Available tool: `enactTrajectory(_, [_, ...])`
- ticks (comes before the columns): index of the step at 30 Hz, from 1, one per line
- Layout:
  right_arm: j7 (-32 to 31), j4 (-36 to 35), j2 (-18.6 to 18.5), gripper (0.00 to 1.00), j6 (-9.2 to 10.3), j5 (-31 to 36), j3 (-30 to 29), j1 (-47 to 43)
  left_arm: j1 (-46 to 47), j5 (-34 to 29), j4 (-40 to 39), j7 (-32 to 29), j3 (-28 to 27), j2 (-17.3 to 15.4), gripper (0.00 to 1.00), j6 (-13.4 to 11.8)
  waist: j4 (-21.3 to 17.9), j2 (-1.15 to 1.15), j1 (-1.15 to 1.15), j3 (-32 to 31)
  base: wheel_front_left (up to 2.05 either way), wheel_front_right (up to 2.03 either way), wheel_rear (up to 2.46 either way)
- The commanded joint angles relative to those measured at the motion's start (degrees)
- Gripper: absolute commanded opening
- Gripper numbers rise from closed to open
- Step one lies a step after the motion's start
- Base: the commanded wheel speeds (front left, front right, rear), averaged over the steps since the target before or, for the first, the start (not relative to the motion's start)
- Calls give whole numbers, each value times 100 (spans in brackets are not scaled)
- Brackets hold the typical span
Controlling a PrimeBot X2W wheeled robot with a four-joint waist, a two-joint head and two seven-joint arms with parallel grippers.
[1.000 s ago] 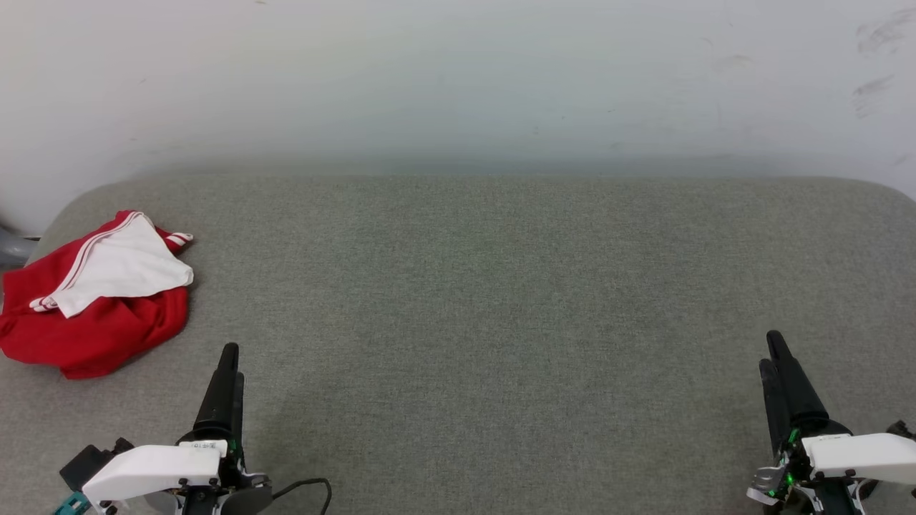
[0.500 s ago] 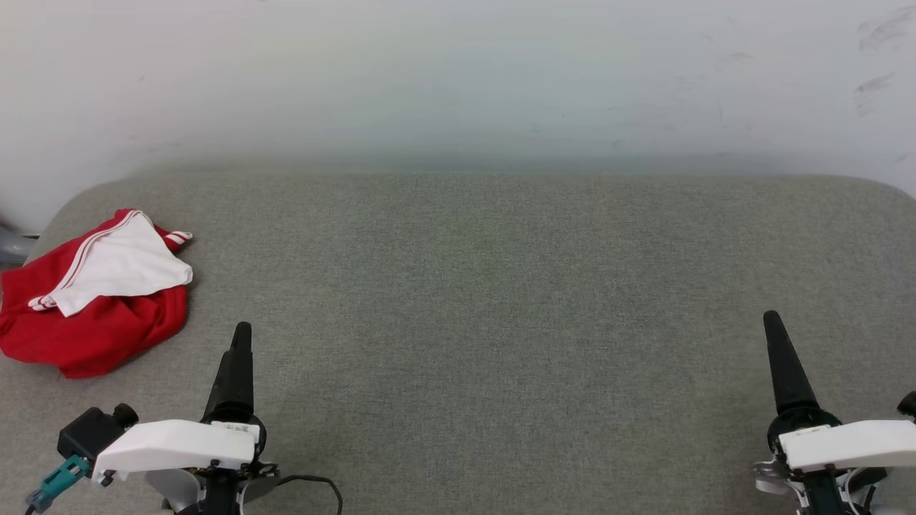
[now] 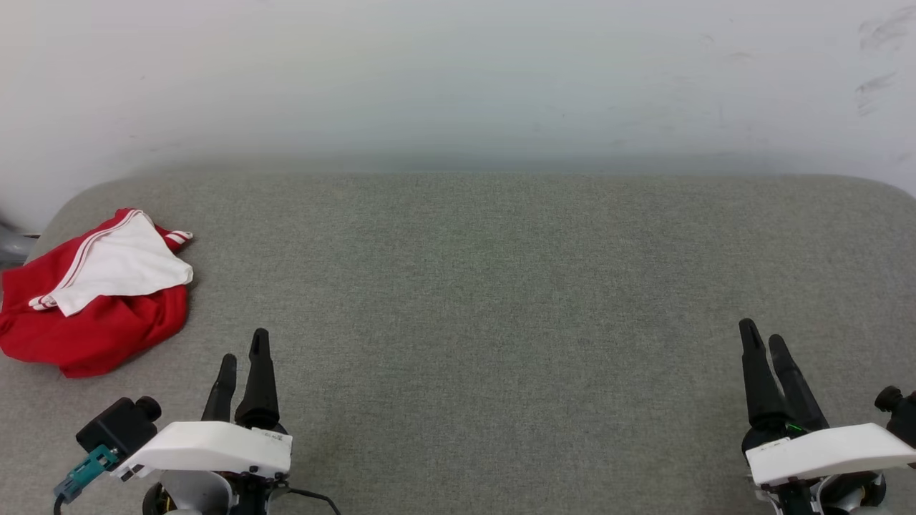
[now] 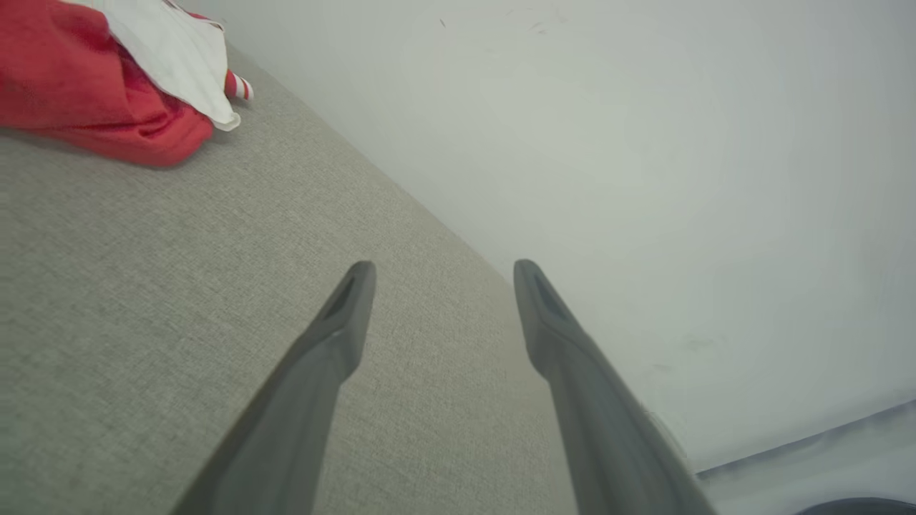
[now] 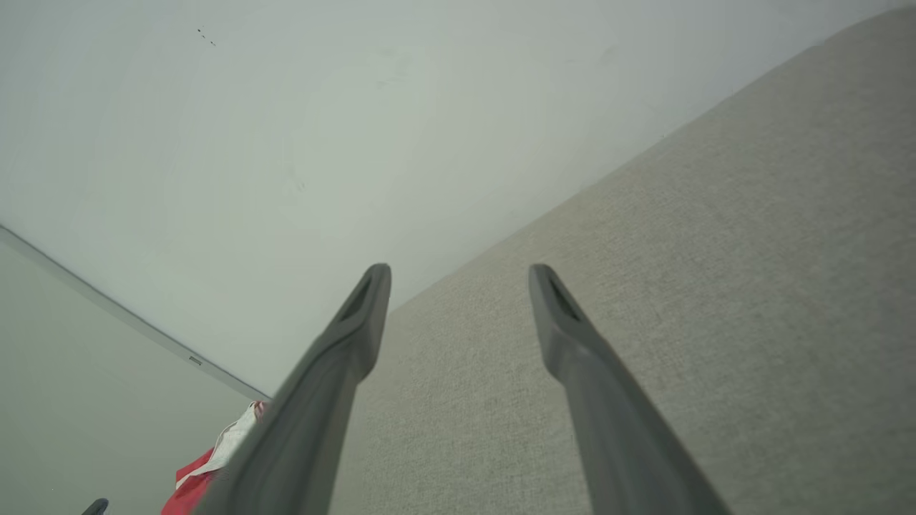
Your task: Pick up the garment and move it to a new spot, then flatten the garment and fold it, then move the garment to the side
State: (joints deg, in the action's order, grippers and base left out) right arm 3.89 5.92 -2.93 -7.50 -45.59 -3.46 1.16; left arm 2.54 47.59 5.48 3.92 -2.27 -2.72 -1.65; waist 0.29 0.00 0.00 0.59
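Observation:
The garment, red with a white sleeve and red-white striped trim, lies crumpled at the far left of the grey padded surface. It also shows at the top left of the left wrist view, as the garment, and as a small red-white patch, the garment, at the bottom left of the right wrist view. My left gripper hovers open at the lower left, to the right of and nearer than the garment, holding nothing. At the lower right my right gripper is open and empty, far from the garment.
A pale wall rises behind the surface. The surface has rounded far corners, and the garment lies near its left edge. A grey object pokes in at the left edge, beyond the surface.
Both grippers have rolled about their wrists, so both fingers of each now show side by side; the left one has shifted slightly right. The garment has not moved.

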Motion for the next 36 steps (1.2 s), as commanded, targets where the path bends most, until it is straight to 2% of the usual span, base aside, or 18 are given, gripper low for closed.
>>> enactTrajectory(1, [81,-81,1,100,0,298,16,32,-1,-312,-96,83,51,-15,100,-54,2,0,0,-1,0,0,0])
enactTrajectory(15, [308,-139,3,100,1,1362,112,-60,-88,-1317,-168,311,294,-94,100,-254,7,0,0,-5,0,0,0])
enactTrajectory(24, [514,-244,4,100,1,2311,141,-135,-161,-2167,-253,514,512,-162,100,-452,16,0,0,-10,0,0,0])
enactTrajectory(36, [686,-342,6,100,1,3048,163,-201,-213,-2828,-321,682,648,-198,100,-558,26,0,0,-8,0,0,0])
